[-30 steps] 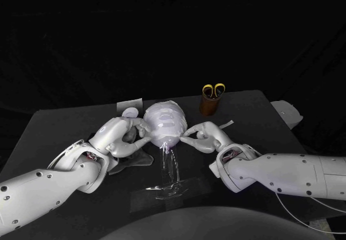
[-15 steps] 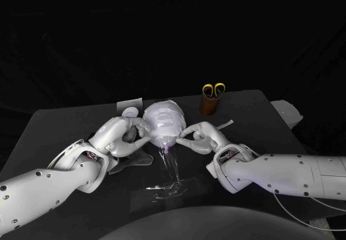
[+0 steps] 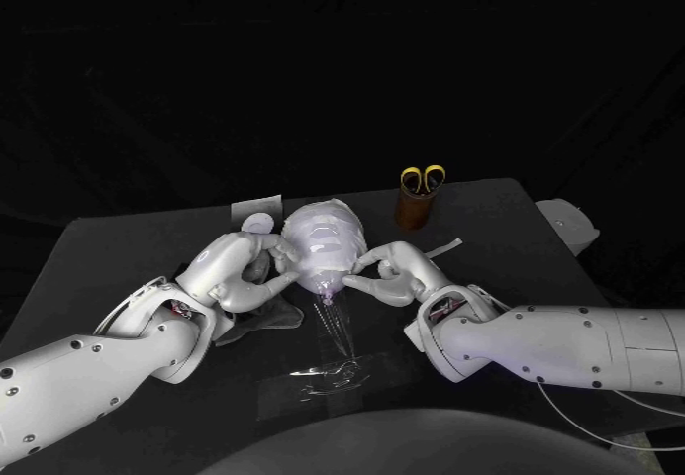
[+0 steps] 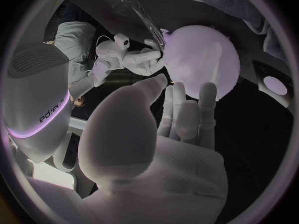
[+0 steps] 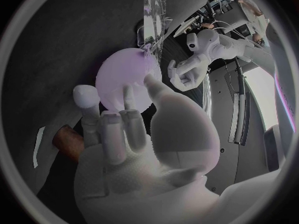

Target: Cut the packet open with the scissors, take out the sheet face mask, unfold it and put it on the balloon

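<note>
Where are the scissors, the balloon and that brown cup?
scissors (image 3: 423,178), head view, on the yellow handles.
balloon (image 3: 326,240), head view, on its rounded middle.
brown cup (image 3: 414,210), head view, on its side wall.

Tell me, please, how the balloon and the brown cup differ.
The balloon is pale and round; the brown cup is a dark upright cylinder. The left hand and right hand touch the balloon, not the cup. The balloon wears the mask; the cup holds the scissors.
</note>
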